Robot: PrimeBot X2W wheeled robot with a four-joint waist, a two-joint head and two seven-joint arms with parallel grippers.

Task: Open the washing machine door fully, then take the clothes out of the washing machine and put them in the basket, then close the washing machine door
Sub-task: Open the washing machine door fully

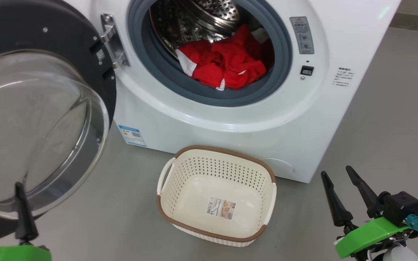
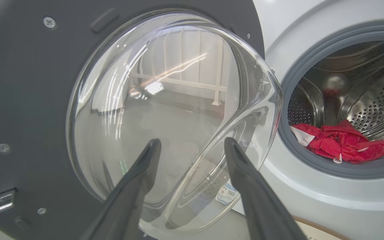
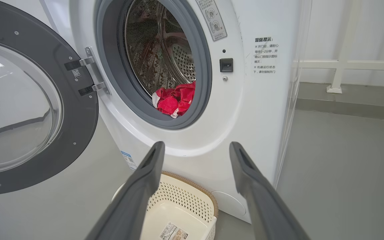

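Note:
The washing machine stands with its door swung wide open to the left, glass bowl facing me. Red clothes lie heaped at the drum's front lip, also seen as clothes and clothes. The cream basket sits empty on the floor below the opening, barcode sticker on its bottom. My left gripper is open at the lower left, just before the door's glass. My right gripper is open at the lower right, right of the basket, holding nothing.
Grey floor spreads to the right of the machine and around the basket. A white railing stands against the wall beyond the washer's right side. The open door takes up the space at my left.

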